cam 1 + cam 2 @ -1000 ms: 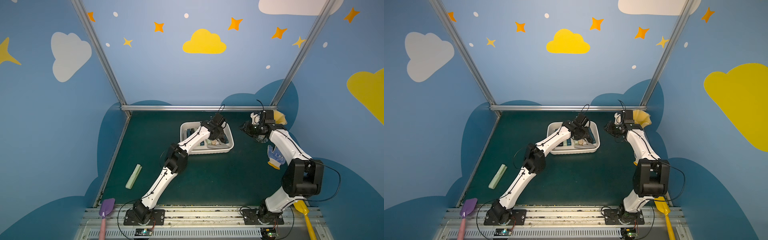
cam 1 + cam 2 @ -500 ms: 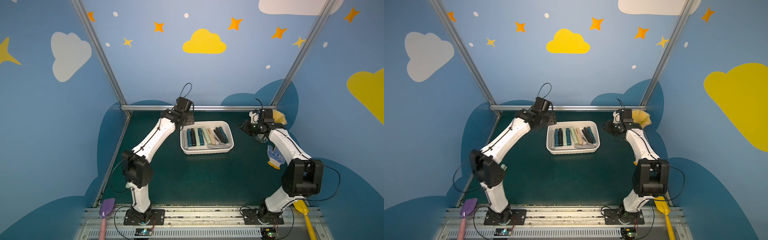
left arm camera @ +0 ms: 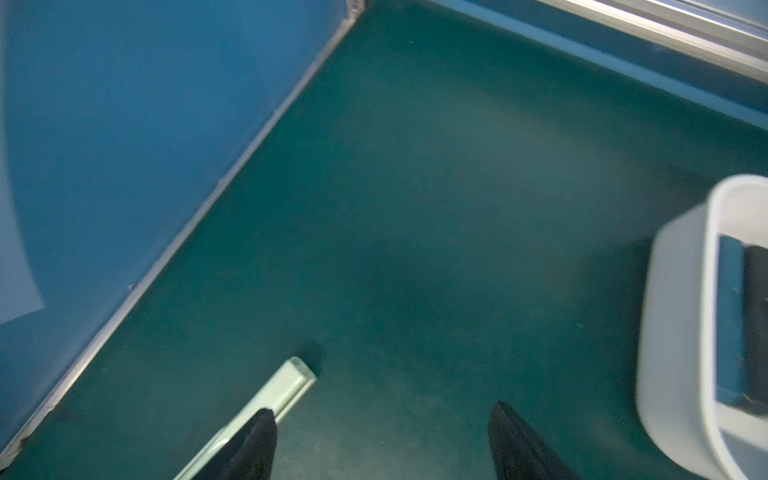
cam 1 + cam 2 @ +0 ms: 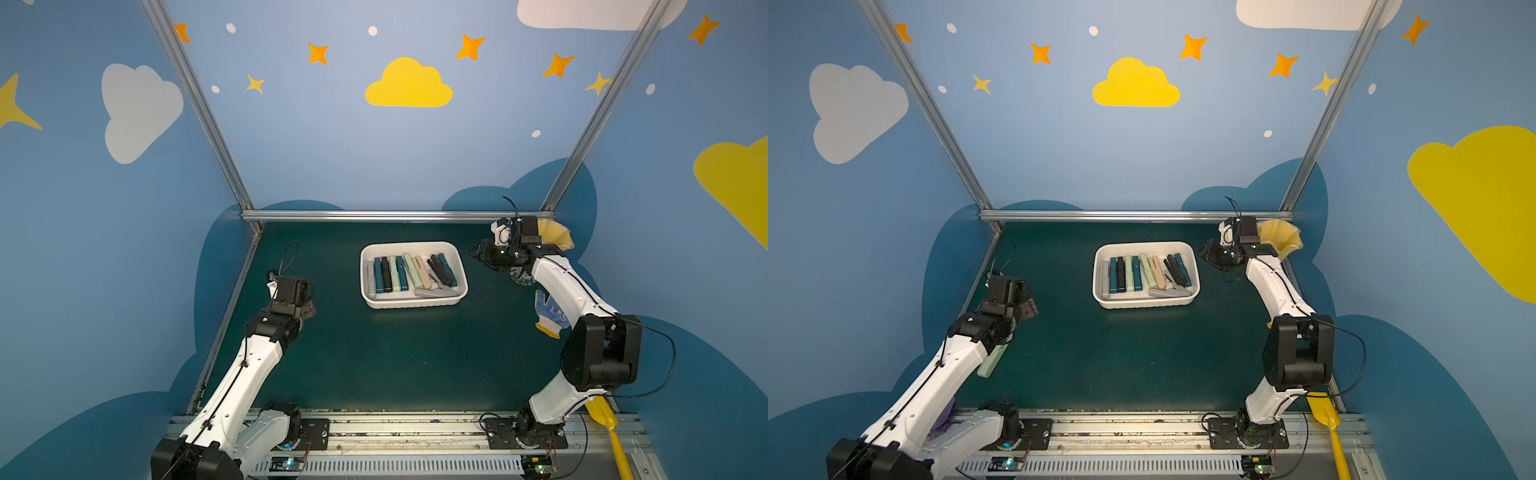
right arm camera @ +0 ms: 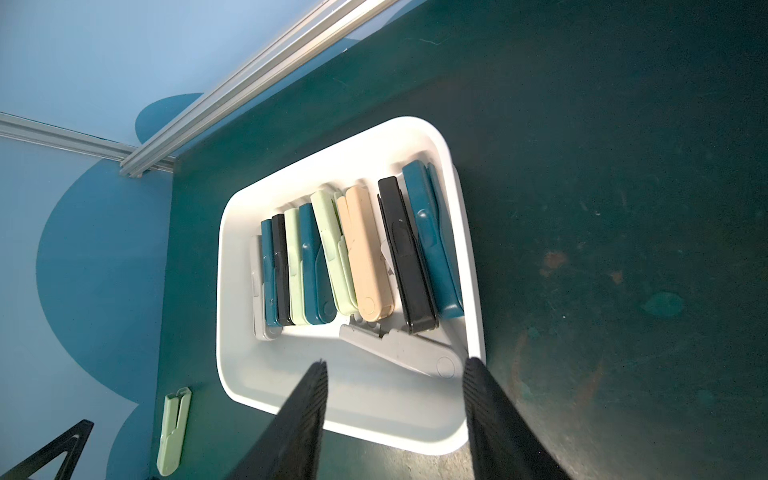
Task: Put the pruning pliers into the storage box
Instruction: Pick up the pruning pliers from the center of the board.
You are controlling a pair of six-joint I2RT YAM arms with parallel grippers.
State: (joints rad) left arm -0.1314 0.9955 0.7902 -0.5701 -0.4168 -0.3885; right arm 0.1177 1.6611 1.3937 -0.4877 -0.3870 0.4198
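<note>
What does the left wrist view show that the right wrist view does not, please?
Only the left wrist view shows that the left end effector is open and empty, with one finger in front of the loose green plier on the mat. Only the right wrist view shows the open right end effector, the beige plier and the grey plier lying crosswise. Both show the box and that loose green plier.
</note>
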